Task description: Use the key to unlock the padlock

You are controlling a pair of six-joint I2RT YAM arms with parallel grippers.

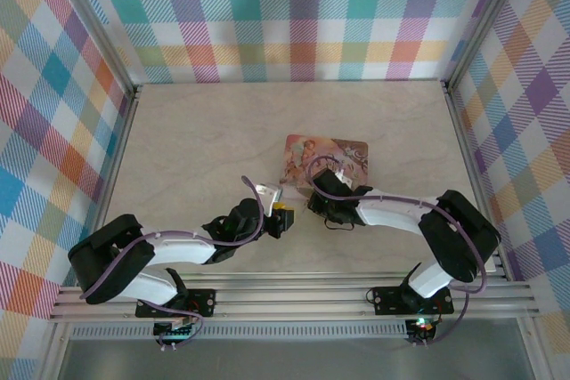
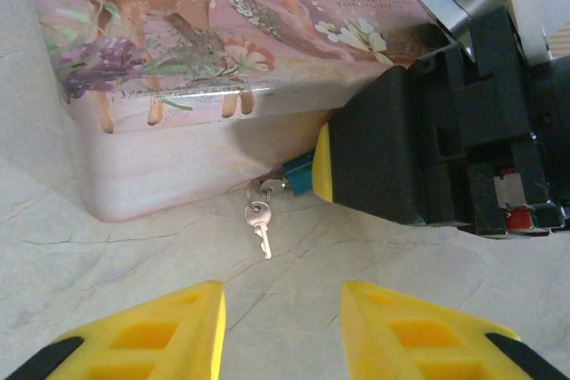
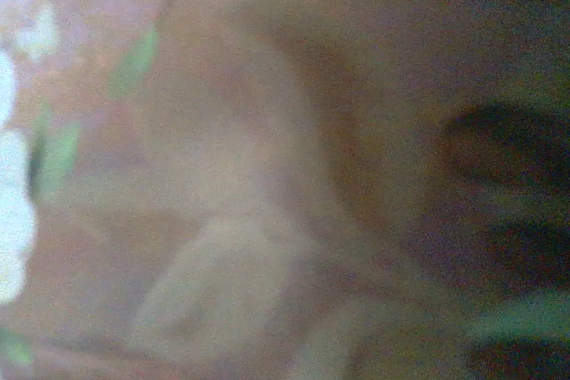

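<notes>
Left gripper [image 2: 283,318] stands part open, holding nothing. Padlock [image 2: 298,175] lies ahead of it against the pink box [image 2: 178,68], key [image 2: 258,222] attached. Right gripper [image 2: 325,165] touches the padlock; it is part open.

— Was the overhead view evenly lit?
— Yes, bright and soft; only faint shadows lay on the table [image 1: 178,149].
— And the wrist views?
— The left was sharp at the key [image 2: 258,220], with glare along the pink box [image 2: 178,24]; the right was one dim pinkish blur.
</notes>
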